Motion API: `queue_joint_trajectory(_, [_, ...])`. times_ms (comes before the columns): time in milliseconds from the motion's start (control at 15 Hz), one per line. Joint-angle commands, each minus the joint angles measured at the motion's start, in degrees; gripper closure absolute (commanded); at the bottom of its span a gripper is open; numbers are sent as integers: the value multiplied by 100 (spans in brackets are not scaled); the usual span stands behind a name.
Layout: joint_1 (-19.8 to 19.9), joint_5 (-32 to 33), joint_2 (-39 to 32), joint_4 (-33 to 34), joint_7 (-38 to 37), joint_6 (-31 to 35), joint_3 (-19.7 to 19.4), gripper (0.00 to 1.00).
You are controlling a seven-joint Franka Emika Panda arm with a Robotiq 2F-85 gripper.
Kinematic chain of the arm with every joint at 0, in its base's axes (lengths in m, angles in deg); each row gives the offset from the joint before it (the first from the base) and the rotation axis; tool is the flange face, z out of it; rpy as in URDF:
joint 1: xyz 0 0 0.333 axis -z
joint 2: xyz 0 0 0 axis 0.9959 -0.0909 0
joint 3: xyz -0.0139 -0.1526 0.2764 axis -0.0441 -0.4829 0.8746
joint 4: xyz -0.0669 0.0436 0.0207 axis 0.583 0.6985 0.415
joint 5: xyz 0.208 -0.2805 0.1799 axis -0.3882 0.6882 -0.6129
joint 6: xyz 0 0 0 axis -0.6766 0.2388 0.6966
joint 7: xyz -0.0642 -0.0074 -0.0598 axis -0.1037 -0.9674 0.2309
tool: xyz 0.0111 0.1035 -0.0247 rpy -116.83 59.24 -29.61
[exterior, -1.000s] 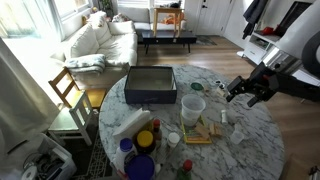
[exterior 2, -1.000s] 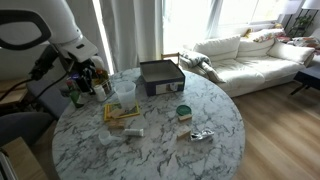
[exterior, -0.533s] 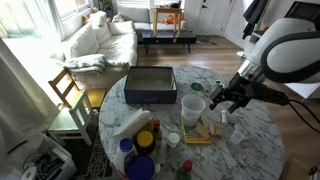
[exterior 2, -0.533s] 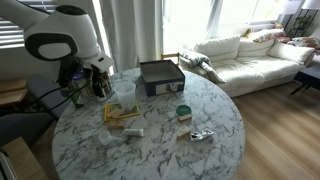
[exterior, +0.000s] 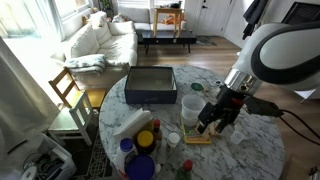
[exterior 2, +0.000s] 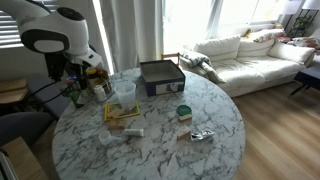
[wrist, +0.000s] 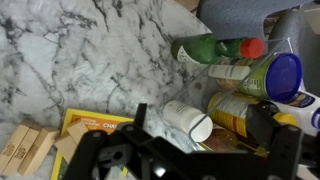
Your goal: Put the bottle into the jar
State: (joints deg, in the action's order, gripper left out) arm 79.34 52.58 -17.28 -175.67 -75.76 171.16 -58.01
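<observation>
- The gripper is hanging low over the marble table. Its dark fingers are standing wide open, holding nothing.
- A yellow packet and wooden blocks are lying just beside.
- The jar is standing upright on the table, between the gripper and the dark box.
- A pale sofa is sitting beyond the table.

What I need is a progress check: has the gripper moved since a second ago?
Yes. In an exterior view the gripper has shifted leftward and down in the picture, ending close beside the jar, which stayed put.
</observation>
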Motion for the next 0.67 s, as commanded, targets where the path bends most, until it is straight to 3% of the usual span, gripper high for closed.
queue_joint_trajectory(0, [56,1,2,7,0,-12,25,0])
queue_joint_trajectory(200, [110,-40,-88,0,-64,30,-5,0])
queue_joint_trajectory(600, [-46,-1130,-687,159,-785,-295,210,0])
